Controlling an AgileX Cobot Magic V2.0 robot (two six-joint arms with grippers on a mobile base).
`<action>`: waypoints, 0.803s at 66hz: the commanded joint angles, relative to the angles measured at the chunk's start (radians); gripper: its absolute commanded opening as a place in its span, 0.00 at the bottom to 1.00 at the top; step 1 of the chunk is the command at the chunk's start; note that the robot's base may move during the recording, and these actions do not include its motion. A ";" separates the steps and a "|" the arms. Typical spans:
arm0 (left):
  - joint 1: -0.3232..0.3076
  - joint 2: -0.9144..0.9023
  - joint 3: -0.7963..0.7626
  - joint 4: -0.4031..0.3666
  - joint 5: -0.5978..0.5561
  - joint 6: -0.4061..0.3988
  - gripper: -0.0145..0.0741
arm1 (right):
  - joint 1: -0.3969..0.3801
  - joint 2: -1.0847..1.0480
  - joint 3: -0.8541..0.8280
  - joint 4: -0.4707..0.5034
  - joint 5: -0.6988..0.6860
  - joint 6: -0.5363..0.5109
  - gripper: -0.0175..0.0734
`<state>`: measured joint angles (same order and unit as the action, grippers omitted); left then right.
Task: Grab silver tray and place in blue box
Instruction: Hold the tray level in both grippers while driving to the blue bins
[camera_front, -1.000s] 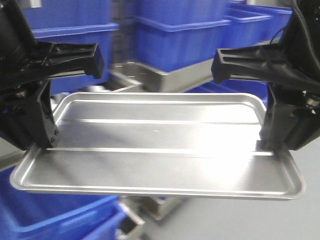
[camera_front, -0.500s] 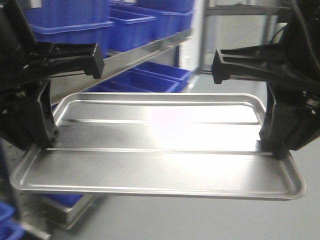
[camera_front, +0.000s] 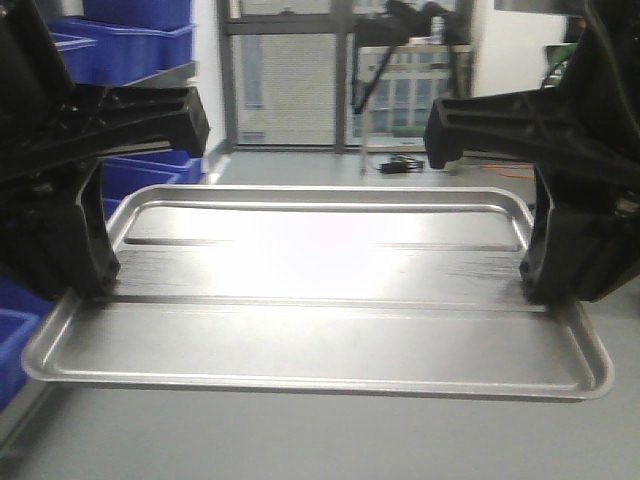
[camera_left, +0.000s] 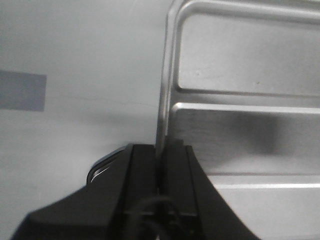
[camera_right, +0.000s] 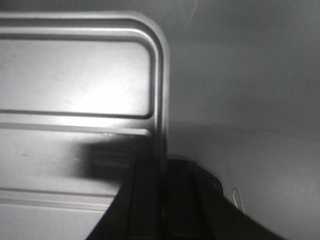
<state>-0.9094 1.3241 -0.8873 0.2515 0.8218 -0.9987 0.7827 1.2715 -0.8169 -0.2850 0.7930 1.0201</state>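
The silver tray (camera_front: 320, 290) hangs level in the air across the front view, carried by both grippers. My left gripper (camera_front: 85, 285) is shut on the tray's left rim; in the left wrist view the left gripper (camera_left: 161, 152) clamps the thin rim of the tray (camera_left: 240, 135). My right gripper (camera_front: 545, 290) is shut on the right rim; in the right wrist view the right gripper (camera_right: 161, 167) pinches the rim of the tray (camera_right: 75, 100). Blue boxes (camera_front: 130, 35) show only at the far left on shelving.
A window and glass doors (camera_front: 330, 80) stand ahead, with grey floor (camera_front: 300, 440) below. Blue crates on a metal rack (camera_front: 150, 170) are at the left. A black stand with cables (camera_front: 400, 160) sits near the window.
The background has swept sideways: the shelves of blue crates have slid off to the left, and a window and open floor now face me. The tray stays held the same way.
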 joint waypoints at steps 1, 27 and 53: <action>-0.005 -0.031 -0.025 0.031 0.004 -0.012 0.05 | -0.001 -0.025 -0.021 -0.042 0.011 -0.006 0.26; -0.005 -0.031 -0.025 0.031 0.004 -0.012 0.05 | -0.001 -0.025 -0.021 -0.042 0.011 -0.006 0.26; -0.005 -0.031 -0.025 0.031 0.004 -0.012 0.05 | -0.001 -0.025 -0.021 -0.042 0.011 -0.006 0.26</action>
<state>-0.9094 1.3241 -0.8873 0.2494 0.8218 -0.9987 0.7827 1.2715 -0.8169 -0.2832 0.7945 1.0201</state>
